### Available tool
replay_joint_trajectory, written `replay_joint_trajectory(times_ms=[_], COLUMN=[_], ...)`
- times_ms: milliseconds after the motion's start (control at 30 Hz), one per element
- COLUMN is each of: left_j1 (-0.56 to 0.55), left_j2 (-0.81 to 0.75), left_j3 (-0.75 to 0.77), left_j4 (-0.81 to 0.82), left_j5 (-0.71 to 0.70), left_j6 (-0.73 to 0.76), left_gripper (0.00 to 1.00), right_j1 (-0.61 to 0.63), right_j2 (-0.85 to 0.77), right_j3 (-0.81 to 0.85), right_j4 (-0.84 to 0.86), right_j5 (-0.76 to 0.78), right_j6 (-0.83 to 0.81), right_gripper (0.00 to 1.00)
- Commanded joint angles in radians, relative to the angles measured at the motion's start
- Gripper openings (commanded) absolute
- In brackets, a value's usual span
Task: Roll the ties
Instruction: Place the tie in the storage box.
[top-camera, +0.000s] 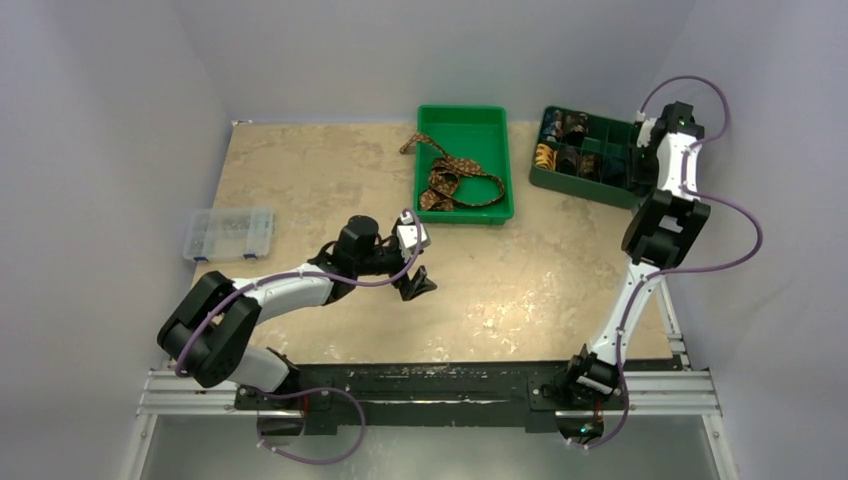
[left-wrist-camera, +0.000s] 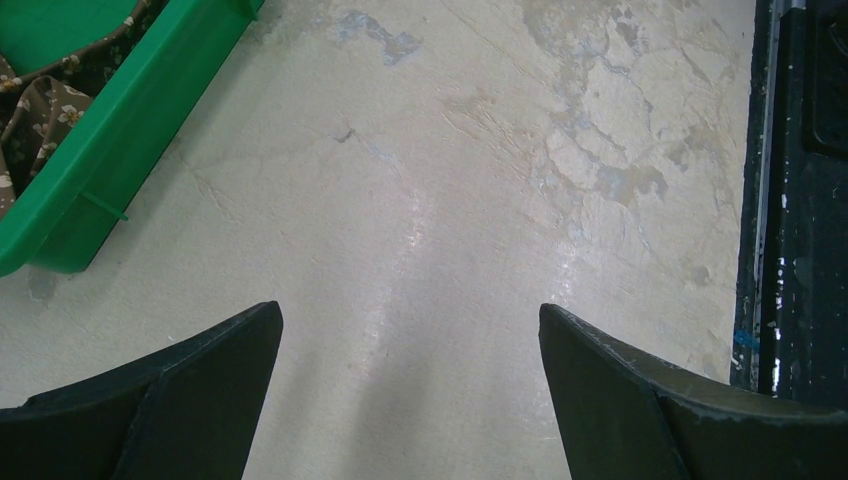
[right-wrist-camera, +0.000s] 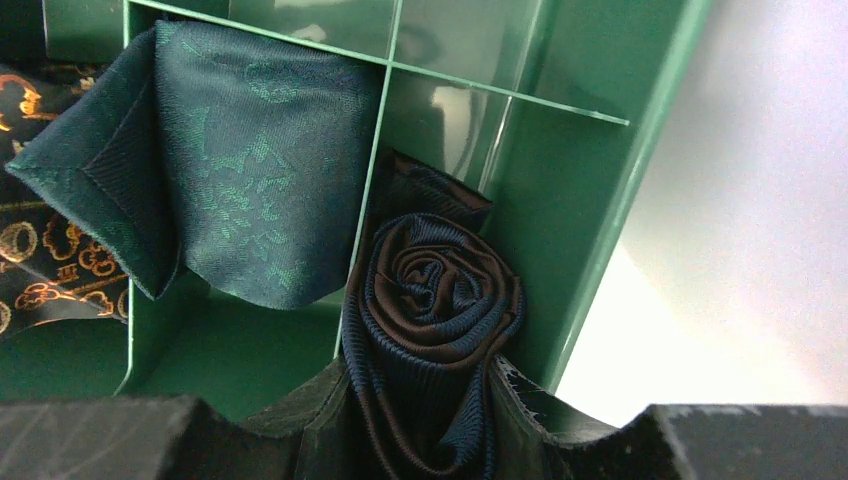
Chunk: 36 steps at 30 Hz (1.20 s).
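The left arm (top-camera: 290, 290) is extended low over the table (top-camera: 300, 180), with the forearm directed toward the table centre. The left gripper (top-camera: 415, 283) is held above the bare surface with its jaws spread wide and nothing between them; in the left wrist view the green tray (left-wrist-camera: 130, 130) is seen ahead and to the left of the fingers (left-wrist-camera: 200, 390). The right arm (top-camera: 640, 280) is stretched to the far right corner, with the wrist bent back over the divided green organizer (top-camera: 580, 190). The right gripper (right-wrist-camera: 420, 400) is closed narrowly on the rolled tie (right-wrist-camera: 435, 300), a navy and brown coil seated in a compartment against the organizer's outer wall. A dark green tie (right-wrist-camera: 240, 160) is folded into the adjacent compartment. The brown patterned tie (top-camera: 450, 180) lies loose and unrolled in the green tray, with one end draped over the left rim. A clear plastic box (top-camera: 230, 233) is placed at the table's left edge.
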Motion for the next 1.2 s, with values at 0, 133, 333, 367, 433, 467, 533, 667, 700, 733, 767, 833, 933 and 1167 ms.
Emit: replay_joint_trajectory(times_ms=[0,133,333,367,433,467,533,667,700,733,767,833,933,1167], left_j1=[0.009,0.009,0.009,0.009,0.009,0.008,0.009,0.009,0.009,0.009,0.008,0.009,0.008,0.009], left_j2=[0.001,0.009,0.017,0.019,0.023,0.024,0.024,0.024,0.026,0.028,0.033,0.038,0.045,0.053], left_j3=[0.019,0.021,0.032,0.035,0.04,0.041,0.041,0.04,0.04,0.041,0.042,0.046,0.053,0.06], left_j4=[0.05,0.052,0.05,0.05,0.047,0.047,0.047,0.045,0.045,0.045,0.046,0.049,0.05,0.061], left_j5=[0.038,0.054,0.067,0.07,0.072,0.072,0.071,0.071,0.073,0.074,0.077,0.078,0.078,0.082], left_j6=[-0.018,-0.028,-0.029,-0.028,-0.027,-0.027,-0.027,-0.033,-0.034,-0.035,-0.036,-0.037,-0.037,-0.036], left_gripper=[1.0,1.0,1.0,1.0,1.0,1.0,1.0,1.0,1.0,1.0,1.0,1.0,1.0,1.0], right_j1=[-0.048,-0.05,-0.052,-0.051,-0.051,-0.051,-0.051,-0.051,-0.051,-0.051,-0.051,-0.051,-0.051,-0.051], right_j2=[-0.081,-0.133,-0.132,-0.123,-0.107,-0.098,-0.088,-0.077,-0.072,-0.068,-0.064,-0.062,-0.076,-0.087], right_j3=[-0.1,-0.17,-0.159,-0.144,-0.119,-0.106,-0.081,-0.021,-0.005,0.009,0.019,0.026,0.018,0.004], right_j4=[-0.229,-0.25,-0.224,-0.224,-0.22,-0.22,-0.216,-0.222,-0.227,-0.231,-0.236,-0.236,-0.226,-0.213], right_j5=[0.0,-0.007,-0.001,-0.005,-0.007,-0.006,-0.004,-0.007,-0.007,-0.007,-0.007,-0.006,-0.007,-0.026], right_j6=[-0.008,-0.003,0.008,0.011,0.016,0.016,0.018,0.02,0.02,0.018,0.017,0.015,0.011,0.01], right_gripper=[0.0,0.0,0.06,0.09,0.19,0.23,0.26,0.35,0.39,0.4,0.4,0.41,0.46,0.59])
